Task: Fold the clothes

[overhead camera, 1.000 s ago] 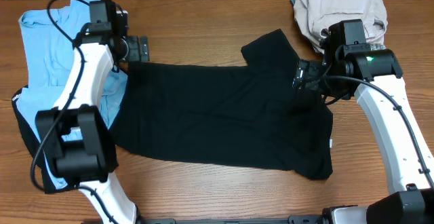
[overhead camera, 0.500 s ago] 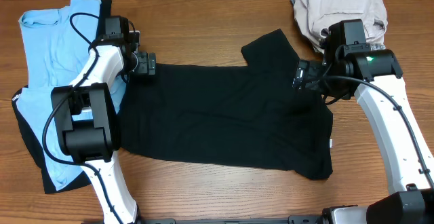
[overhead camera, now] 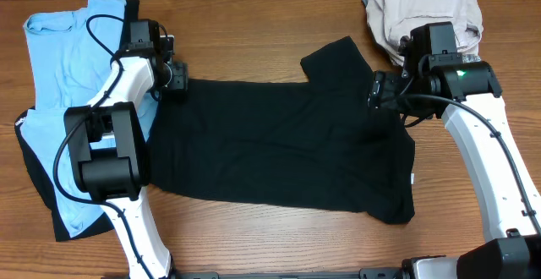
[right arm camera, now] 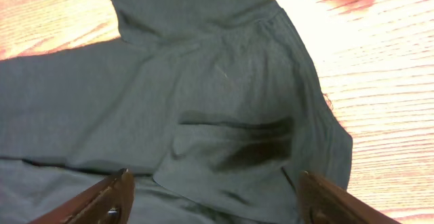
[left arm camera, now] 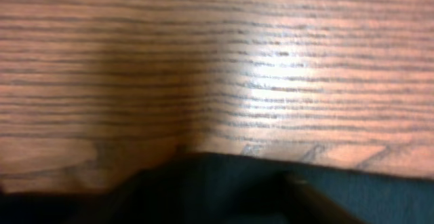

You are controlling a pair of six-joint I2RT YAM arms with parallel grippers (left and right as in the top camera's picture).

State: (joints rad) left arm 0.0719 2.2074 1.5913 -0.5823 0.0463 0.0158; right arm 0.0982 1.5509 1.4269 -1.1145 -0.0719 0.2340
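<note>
Black T-shirt (overhead camera: 279,144) lies spread flat mid-table (overhead camera: 254,25), its long side running left-right, one short sleeve sticking up toward the top edge, small white label (overhead camera: 413,177) at its right edge.

Left gripper (overhead camera: 178,78) sits right at the shirt's top-left corner, low on the wood. Left wrist view: mostly bare table (left arm camera: 203,61), with the black T-shirt (left arm camera: 237,190) edge only along the bottom of the view, just at the tool. The fingers are hard to make out against the dark cloth, but the jaws are still apart, not pinched on the hem.

Right gripper (overhead camera: 378,90) is over the shirt's upper-right part, beside the sleeve. Right wrist view: right gripper (right arm camera: 213,180) has its fingers (right arm camera: 108,200) spread wide, one at each lower corner, with the black T-shirt (right arm camera: 203,81) below and between them. A rumpled fold of cloth lies in the gap. Nothing is clamped. Can't tell if the tips touch the fabric.

Light-blue T-shirt (overhead camera: 68,59) lies at far left, partly under the left arm, next to the black shirt's left edge. Beige garment (overhead camera: 423,8) is bunched at the top right, behind the right arm.
</note>
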